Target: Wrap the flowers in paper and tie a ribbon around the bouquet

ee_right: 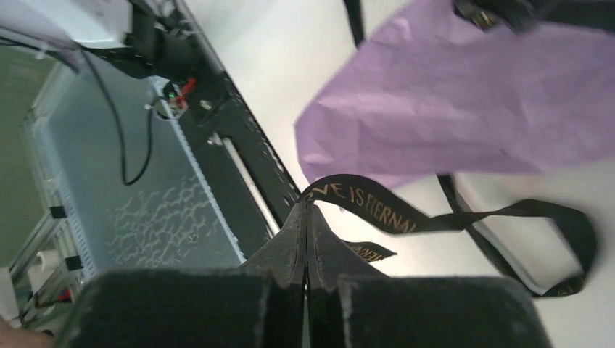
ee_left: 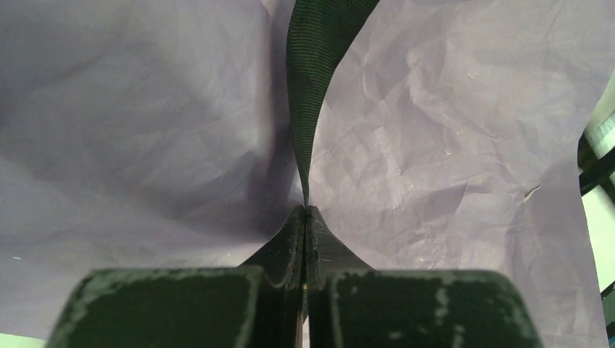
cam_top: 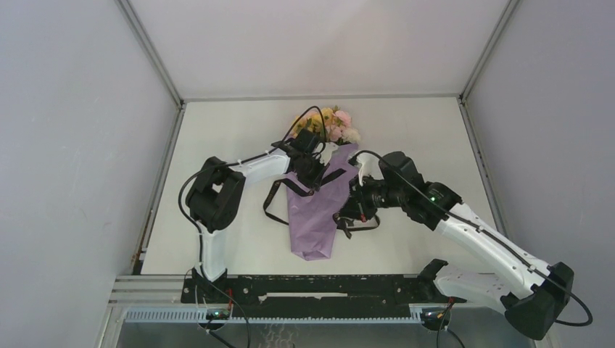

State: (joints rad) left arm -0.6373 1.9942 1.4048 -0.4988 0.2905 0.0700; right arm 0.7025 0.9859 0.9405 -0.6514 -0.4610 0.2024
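The bouquet lies mid-table: pink, yellow and cream flowers (cam_top: pixel 335 125) stick out of the far end of a lilac paper (cam_top: pixel 314 217) cone whose tip points at the arms. My left gripper (cam_top: pixel 313 174) hovers over the cone's upper part. In its wrist view the left gripper (ee_left: pixel 305 209) is shut on the black ribbon (ee_left: pixel 315 65), which rises taut over the creased paper (ee_left: pixel 450 145). My right gripper (cam_top: pixel 353 205) sits at the cone's right edge. The right gripper (ee_right: pixel 306 205) is shut on the ribbon (ee_right: pixel 384 210) near its gold-lettered end, beside the paper (ee_right: pixel 464 94).
A slack loop of ribbon (cam_top: pixel 272 203) lies on the white table (cam_top: pixel 232 138) left of the cone, and another loop (ee_right: pixel 573 239) trails on the right. The black base rail (cam_top: pixel 312 286) runs along the near edge. Grey walls enclose both sides and the back.
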